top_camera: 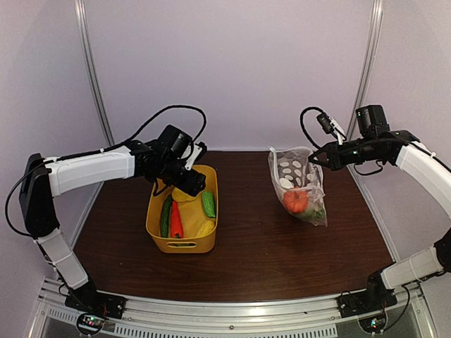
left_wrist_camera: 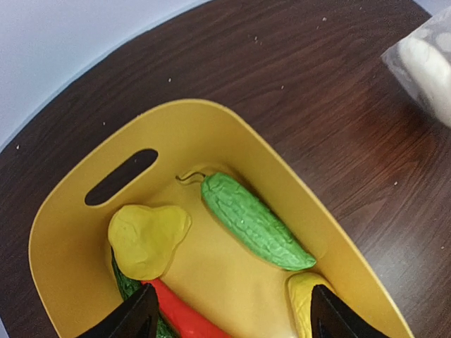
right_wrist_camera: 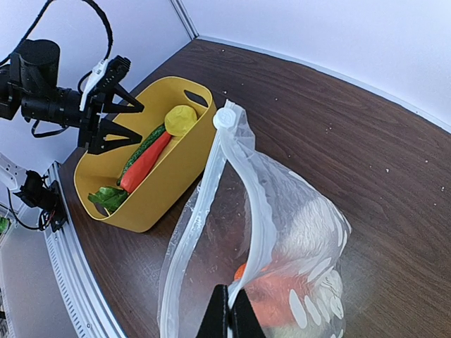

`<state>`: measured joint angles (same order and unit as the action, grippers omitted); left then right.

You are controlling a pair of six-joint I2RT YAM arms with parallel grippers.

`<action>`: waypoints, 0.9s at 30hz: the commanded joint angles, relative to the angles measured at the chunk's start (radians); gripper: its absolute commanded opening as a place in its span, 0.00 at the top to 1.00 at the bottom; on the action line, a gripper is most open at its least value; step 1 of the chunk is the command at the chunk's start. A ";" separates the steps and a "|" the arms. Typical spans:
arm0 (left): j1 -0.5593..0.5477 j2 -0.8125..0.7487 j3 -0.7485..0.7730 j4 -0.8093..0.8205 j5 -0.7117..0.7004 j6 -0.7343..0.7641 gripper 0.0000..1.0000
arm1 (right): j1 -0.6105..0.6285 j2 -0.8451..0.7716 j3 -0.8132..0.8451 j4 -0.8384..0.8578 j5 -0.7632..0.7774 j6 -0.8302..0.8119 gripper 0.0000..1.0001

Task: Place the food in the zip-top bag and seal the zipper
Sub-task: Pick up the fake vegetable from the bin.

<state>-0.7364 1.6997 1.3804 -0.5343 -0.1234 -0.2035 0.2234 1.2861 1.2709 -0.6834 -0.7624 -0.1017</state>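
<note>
My left gripper (left_wrist_camera: 232,315) has its jaws spread with nothing between them, hanging just above the inside of the yellow tub (left_wrist_camera: 232,134), so I judge the step in hand to be picking the next piece of food. The long red piece lies almost under the left finger, the bumpy green piece (left_wrist_camera: 254,222) a little further on across the tub floor, and a yellow piece (left_wrist_camera: 148,236) sits beside the slot handle. I would take the red piece or the green piece: turn the wrist so the fingers cross its narrow width, come straight down at its middle, and keep both tips off the tub wall and off the neighbours so nothing gets wedged or dragged. These pieces look hard, so a grip at the middle should slip less than one near a tapered end. My right gripper (right_wrist_camera: 229,317) is pressed together on the rim of the bag (right_wrist_camera: 282,232), pinching one lip by the zipper (right_wrist_camera: 211,197) so the mouth gapes upward. The bag hangs toward the right far corner of the tabletop (top_camera: 268,260), with a pumpkin (top_camera: 296,201) already inside, well apart from the tub, which is left of the middle.
</note>
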 commanded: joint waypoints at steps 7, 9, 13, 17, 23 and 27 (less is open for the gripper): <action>0.070 0.096 -0.007 -0.024 0.036 -0.057 0.34 | -0.008 -0.019 0.012 0.006 0.016 -0.011 1.00; 0.081 0.116 0.005 -0.031 0.079 -0.067 0.35 | -0.008 -0.022 0.009 0.004 0.020 -0.014 1.00; 0.086 0.158 0.034 -0.040 0.112 -0.087 0.36 | -0.009 -0.024 0.002 0.006 0.024 -0.017 1.00; 0.087 0.192 0.066 -0.039 0.111 -0.136 0.29 | -0.009 -0.021 0.002 0.009 0.023 -0.017 1.00; 0.088 0.255 0.112 -0.007 0.200 -0.203 0.29 | -0.008 -0.019 0.002 0.007 0.021 -0.018 1.00; 0.088 0.290 0.115 0.014 0.233 -0.238 0.32 | -0.009 -0.031 -0.004 0.006 0.027 -0.021 1.00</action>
<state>-0.6540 1.9553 1.4822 -0.5575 0.0471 -0.3843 0.2226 1.2861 1.2709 -0.6842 -0.7509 -0.1078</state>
